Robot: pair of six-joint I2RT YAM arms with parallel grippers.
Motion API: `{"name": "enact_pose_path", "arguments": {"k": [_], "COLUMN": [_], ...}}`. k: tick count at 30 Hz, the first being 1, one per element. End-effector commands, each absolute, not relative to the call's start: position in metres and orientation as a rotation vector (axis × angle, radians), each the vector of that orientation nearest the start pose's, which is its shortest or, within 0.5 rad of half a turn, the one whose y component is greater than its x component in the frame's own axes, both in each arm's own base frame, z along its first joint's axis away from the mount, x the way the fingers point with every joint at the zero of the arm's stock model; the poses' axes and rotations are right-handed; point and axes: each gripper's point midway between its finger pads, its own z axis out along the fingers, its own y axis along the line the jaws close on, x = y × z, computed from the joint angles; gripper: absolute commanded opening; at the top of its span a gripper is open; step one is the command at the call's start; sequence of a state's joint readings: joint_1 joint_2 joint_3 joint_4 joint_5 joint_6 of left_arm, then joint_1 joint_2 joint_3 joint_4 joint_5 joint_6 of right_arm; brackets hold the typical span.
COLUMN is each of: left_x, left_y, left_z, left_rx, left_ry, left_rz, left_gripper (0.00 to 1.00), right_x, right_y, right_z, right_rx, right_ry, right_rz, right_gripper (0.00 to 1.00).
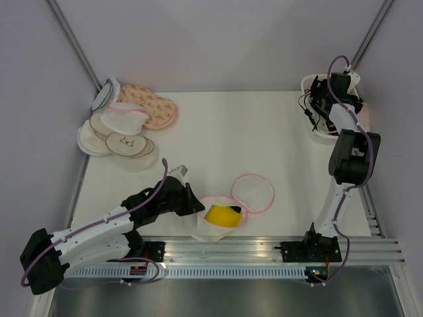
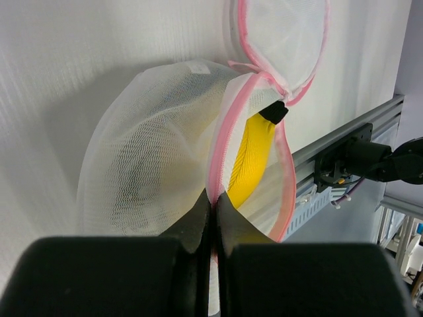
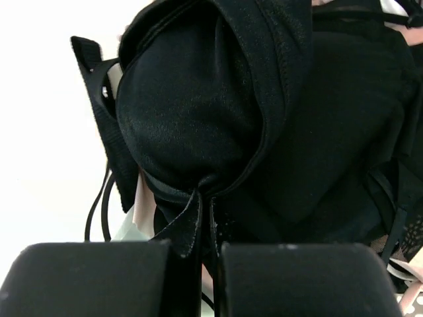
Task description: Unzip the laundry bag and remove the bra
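Note:
The white mesh laundry bag (image 1: 206,228) lies unzipped near the table's front, its pink-rimmed disc lid (image 1: 252,192) flapped open to the right. A yellow bra (image 1: 221,214) lies inside the opening. My left gripper (image 1: 196,201) is shut on the bag's pink zipper rim (image 2: 221,148); in the left wrist view the mesh dome (image 2: 152,158), the yellow bra (image 2: 254,152) and the lid (image 2: 281,33) show. My right gripper (image 1: 317,109) is over the white basket (image 1: 308,84) at the far right, shut on a black bra (image 3: 198,99).
A pile of pouches lies at the back left: a peach floral pouch (image 1: 155,105), a cream disc with a bra drawing (image 1: 129,143) and other mesh discs. An aluminium rail (image 1: 264,247) runs along the front edge. More garments fill the basket.

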State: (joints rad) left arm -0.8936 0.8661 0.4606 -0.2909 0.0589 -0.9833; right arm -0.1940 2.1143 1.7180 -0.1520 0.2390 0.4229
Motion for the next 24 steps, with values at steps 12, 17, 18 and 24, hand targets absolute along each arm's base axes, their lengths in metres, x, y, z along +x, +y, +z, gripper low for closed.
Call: {"name": "enact_pose_path", "arguments": {"k": [12, 17, 18, 24], "left_x": [0.139, 0.139, 0.139, 0.141], "left_y": [-0.246, -0.244, -0.244, -0.242], "left_z": [0.121, 0.121, 0.12, 0.122], "left_rx": [-0.064, -0.077, -0.082, -0.103], "left_ry": [2.38, 2.374, 2.375, 2.348], "left_rz": [-1.101, -1.101, -1.098, -1.103], "left_gripper": [0.02, 0.02, 0.02, 0.02], "right_x": [0.53, 0.507, 0.495, 0.404], "right_y": [-0.128, -0.084, -0.063, 0.084], "right_z": [0.336, 0.371, 0.373, 0.301], "right_rx": [0.749, 0.628, 0.592, 0.309], "right_ry": [1.567, 1.603, 1.628, 1.853], "right_rz": [-0.119, -0.025, -0.005, 0.256], "right_gripper": [0.98, 0.98, 0.98, 0.98]}}
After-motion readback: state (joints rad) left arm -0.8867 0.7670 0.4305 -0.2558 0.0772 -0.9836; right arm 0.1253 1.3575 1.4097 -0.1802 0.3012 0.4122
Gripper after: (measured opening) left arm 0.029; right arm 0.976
